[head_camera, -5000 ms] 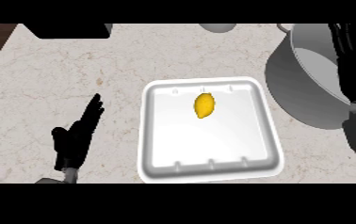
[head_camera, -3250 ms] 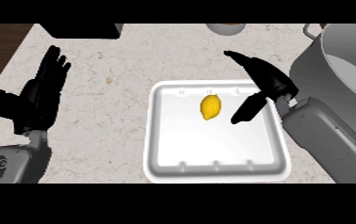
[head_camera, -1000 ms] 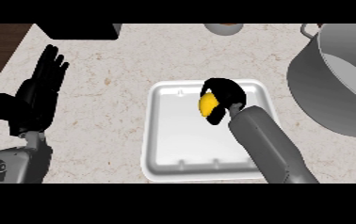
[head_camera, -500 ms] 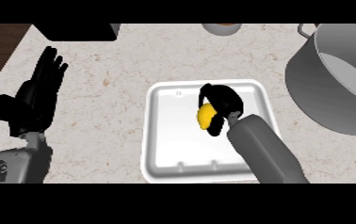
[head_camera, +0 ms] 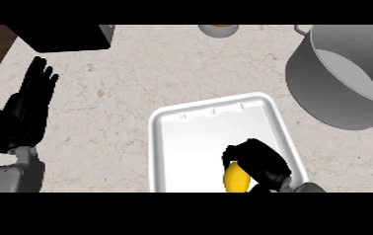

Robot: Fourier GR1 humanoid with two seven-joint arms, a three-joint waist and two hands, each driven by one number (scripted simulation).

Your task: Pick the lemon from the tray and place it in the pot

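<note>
While its black right hand (head_camera: 256, 161) is clamping round the small yellow lemon (head_camera: 236, 178) over the white rectangular tray (head_camera: 209, 109), the robot is finishing the pick. The next move is calling for a lift toward the large grey metal pot (head_camera: 342, 88), well ahead and rightward of that hand. Its left hand (head_camera: 29, 108) is resting open, far leftward.

One lemon (head_camera: 236, 178), one tray (head_camera: 188, 145), one pot (head_camera: 307, 83). Two hands: left hand (head_camera: 27, 108) at nine o'clock, right hand (head_camera: 261, 161) at five. One cup (head_camera: 218, 30) at twelve.
</note>
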